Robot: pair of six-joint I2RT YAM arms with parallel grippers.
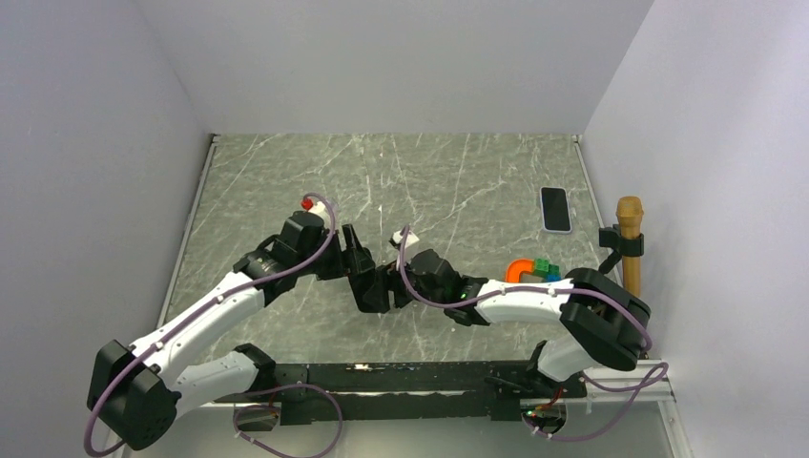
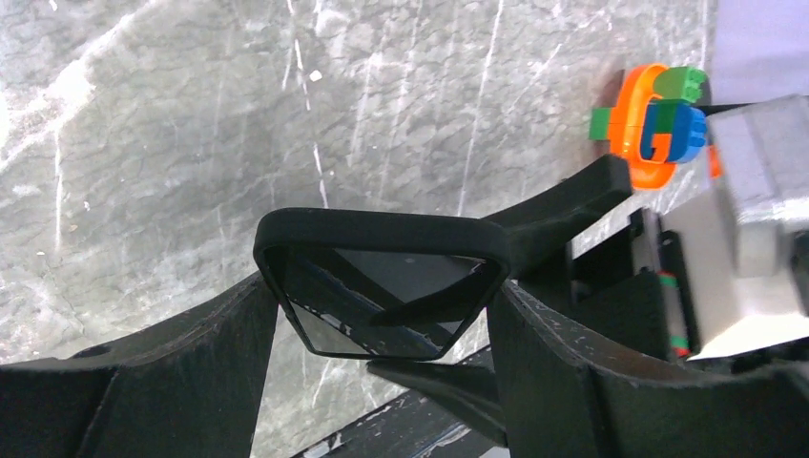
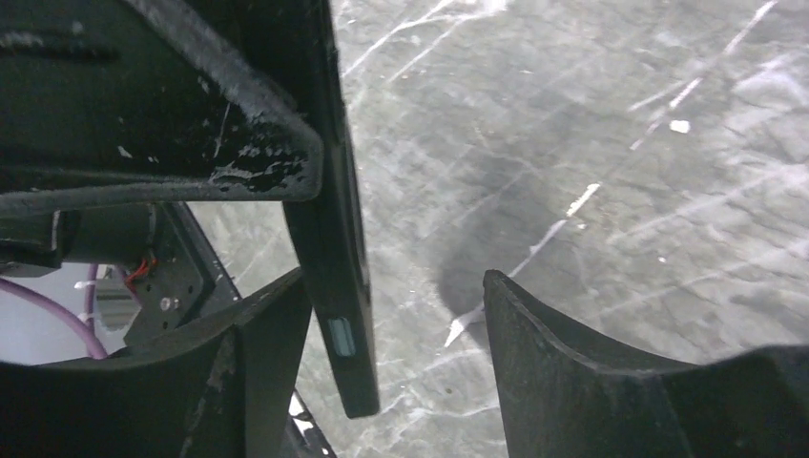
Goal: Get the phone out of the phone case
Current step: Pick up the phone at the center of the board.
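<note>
phone case (image 2: 382, 229), phone (image 2: 343, 315) inside, clamped in left tool (image 2: 380, 291), right tool (image 3: 393, 281) spread wide, one finger just beside it

We read no text, brand or number anywhere, one small pale mark (image 3: 341, 337) on the phone case (image 3: 336, 239) edge, too blurred to read

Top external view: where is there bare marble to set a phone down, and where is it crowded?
Bare: far-left marble, between the table edge and the left arm; the far middle strip beyond the claws. Crowded: centre, where left claw and right claw meet at the phone case; right side, with toy blocks, flat phone, wooden post.
</note>
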